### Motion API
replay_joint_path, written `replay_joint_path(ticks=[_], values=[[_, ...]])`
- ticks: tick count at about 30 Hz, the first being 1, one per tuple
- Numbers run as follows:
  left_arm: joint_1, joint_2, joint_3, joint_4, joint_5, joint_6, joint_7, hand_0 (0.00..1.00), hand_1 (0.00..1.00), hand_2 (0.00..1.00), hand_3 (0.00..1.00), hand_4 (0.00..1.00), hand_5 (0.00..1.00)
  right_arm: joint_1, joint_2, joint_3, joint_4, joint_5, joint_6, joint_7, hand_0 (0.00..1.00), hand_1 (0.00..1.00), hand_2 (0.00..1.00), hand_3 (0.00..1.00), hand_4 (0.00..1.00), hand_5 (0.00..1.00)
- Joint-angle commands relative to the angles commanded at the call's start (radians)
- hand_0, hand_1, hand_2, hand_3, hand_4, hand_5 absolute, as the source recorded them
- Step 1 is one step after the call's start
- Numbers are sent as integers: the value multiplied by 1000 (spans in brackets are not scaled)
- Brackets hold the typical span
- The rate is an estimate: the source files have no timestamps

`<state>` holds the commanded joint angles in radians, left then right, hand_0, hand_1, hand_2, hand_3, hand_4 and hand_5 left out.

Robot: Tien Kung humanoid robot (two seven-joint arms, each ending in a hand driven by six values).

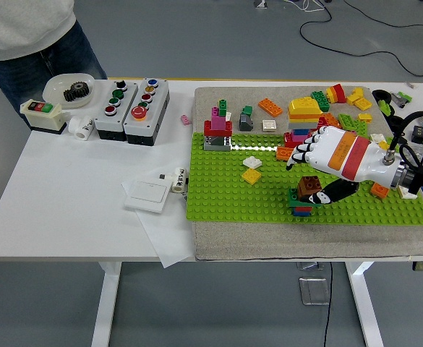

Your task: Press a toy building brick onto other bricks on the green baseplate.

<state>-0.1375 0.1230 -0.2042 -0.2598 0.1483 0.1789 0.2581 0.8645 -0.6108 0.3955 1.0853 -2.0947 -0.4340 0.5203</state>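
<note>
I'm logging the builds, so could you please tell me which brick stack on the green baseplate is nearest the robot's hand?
The low stack topped by a brown brick, right beside the right hand; the red-and-pink tower stands far off at the baseplate's back-left corner.

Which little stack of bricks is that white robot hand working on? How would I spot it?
Find the green baseplate on the grey mat. Near its front edge, by the right hand's thumb, stands a short brick stack. It is the only one topped by a brown brick, unlike the taller red and pink tower at the far left corner.
</note>
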Motion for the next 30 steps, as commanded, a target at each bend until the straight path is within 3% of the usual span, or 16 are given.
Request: replay_joint_path(ticks=[30], values=[[5, -2, -14, -1, 22, 1, 8, 456, 573, 724, 765, 794, 812, 3, 9, 4, -37, -1, 1, 3, 349, 474, 637, 641, 881, 550]])
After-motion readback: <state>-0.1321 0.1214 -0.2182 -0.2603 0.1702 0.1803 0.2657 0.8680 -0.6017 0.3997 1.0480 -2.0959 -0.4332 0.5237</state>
